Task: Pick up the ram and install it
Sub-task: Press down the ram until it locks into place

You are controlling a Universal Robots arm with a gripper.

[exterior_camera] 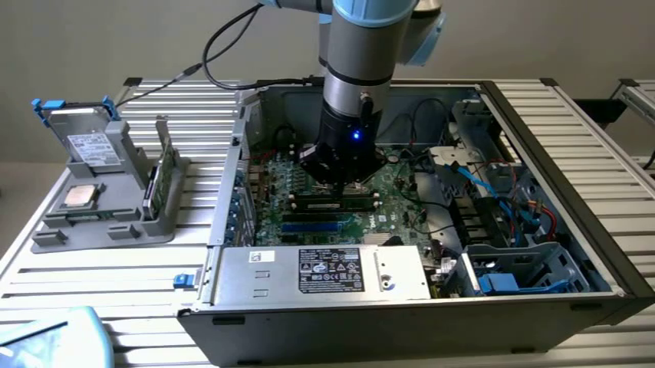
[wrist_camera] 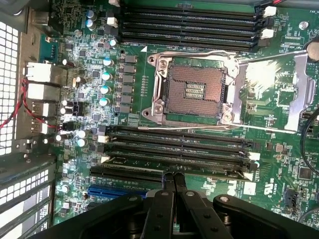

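Exterior view: gripper (exterior_camera: 341,182) low inside open computer case (exterior_camera: 573,161), over motherboard (exterior_camera: 394,192). Ram (exterior_camera: 153,184) upright in memory slot on motherboard, under gripper.

Wrist view: jaws closed together, empty, above memory slots (wrist_camera: 179,149). Judgement: ram light, stiff, fragile; grip by long edges.

The arm reaches down into the open computer case (exterior_camera: 573,253). Its tool (exterior_camera: 343,182) hovers low over the motherboard (exterior_camera: 394,207).
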